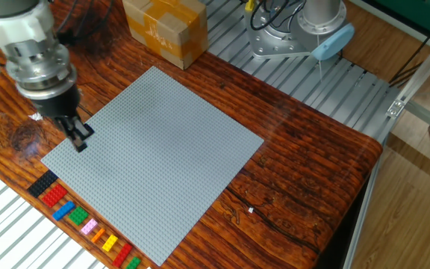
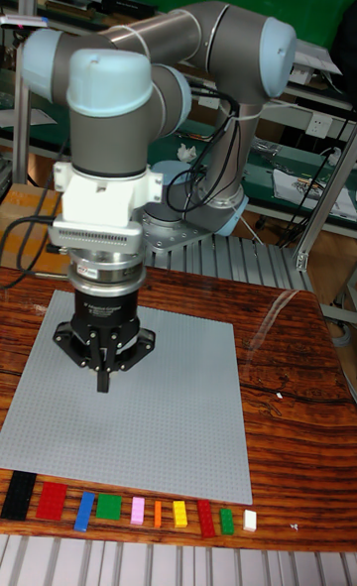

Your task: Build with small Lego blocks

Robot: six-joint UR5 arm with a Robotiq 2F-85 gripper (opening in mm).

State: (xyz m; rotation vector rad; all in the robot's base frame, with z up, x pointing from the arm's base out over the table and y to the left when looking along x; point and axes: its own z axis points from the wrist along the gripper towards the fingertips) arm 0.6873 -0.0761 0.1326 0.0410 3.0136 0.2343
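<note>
Gripper (image 2: 103, 385) hangs above the left part of the grey baseplate (image 1: 163, 157), well short of the brick row; its fingers are drawn together to a single narrow point with nothing visible between them, so the tool is empty and closed. The small Lego blocks (image 2: 129, 509) lie in one line on the wooden table (image 1: 304, 164), just off the baseplate's near edge, none yet on the studs; in the tall fixed view the order runs from a black brick (image 2: 18, 495) and a red brick (image 2: 52, 500) through blue, green, pink, orange and yellow to a further red, a green and a white piece at the far end; in the fixed view the same row shows as a diagonal strip at the lower left (image 1: 80, 218). Judgement on handling: the bricks are light, rigid and smooth-sided, unlikely to be damaged but liable to skid or tip if nudged off-centre; gaps between neighbours look narrow, so finger clearance is tight. Recommended hold: across the two long side walls at mid-length, fingers descending square to the brick, jaws opened first. A cardboard box (image 1: 164, 30) stands beyond the baseplate's far corner, clear of the work. Build not begun.
</note>
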